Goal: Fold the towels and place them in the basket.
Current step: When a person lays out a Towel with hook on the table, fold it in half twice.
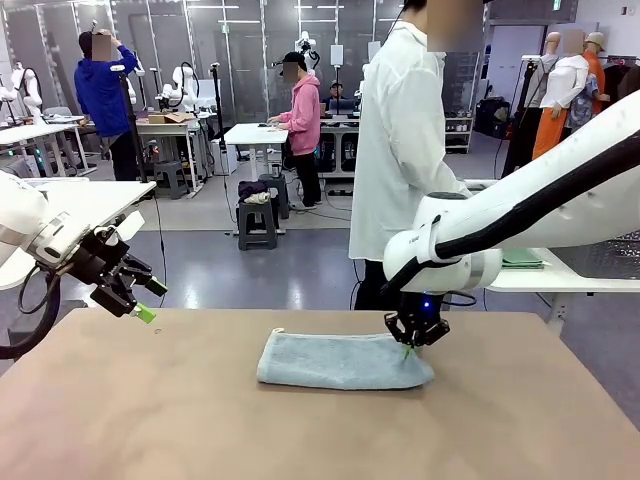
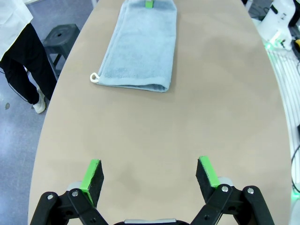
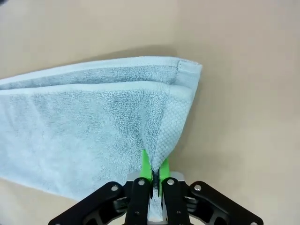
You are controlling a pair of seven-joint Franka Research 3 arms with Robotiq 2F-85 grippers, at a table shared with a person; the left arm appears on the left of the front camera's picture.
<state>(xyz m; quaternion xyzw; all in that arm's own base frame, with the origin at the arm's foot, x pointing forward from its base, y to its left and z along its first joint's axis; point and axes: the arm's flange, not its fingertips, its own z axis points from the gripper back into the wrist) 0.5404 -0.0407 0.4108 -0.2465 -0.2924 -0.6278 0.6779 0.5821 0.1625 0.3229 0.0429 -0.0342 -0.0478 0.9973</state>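
A pale blue-grey towel (image 1: pixel 340 360) lies folded lengthwise in the middle of the brown table (image 1: pixel 150 420). My right gripper (image 1: pixel 410 348) is shut on the towel's right end, pinching a corner of the cloth. In the right wrist view the green fingertips (image 3: pixel 146 167) squeeze the towel (image 3: pixel 93 122) edge, which rises in a small peak. My left gripper (image 1: pixel 140 300) hangs open above the table's left side, well away from the cloth. The left wrist view has the towel (image 2: pixel 140 47) far ahead of the left gripper (image 2: pixel 149 176), whose jaws stand wide with nothing between them.
A person in a white shirt (image 1: pixel 400 150) stands at the table's far edge, just behind the right arm. A white side table (image 1: pixel 560 270) with a green cloth on it sits at the back right. Bare tabletop spreads in front of and left of the towel.
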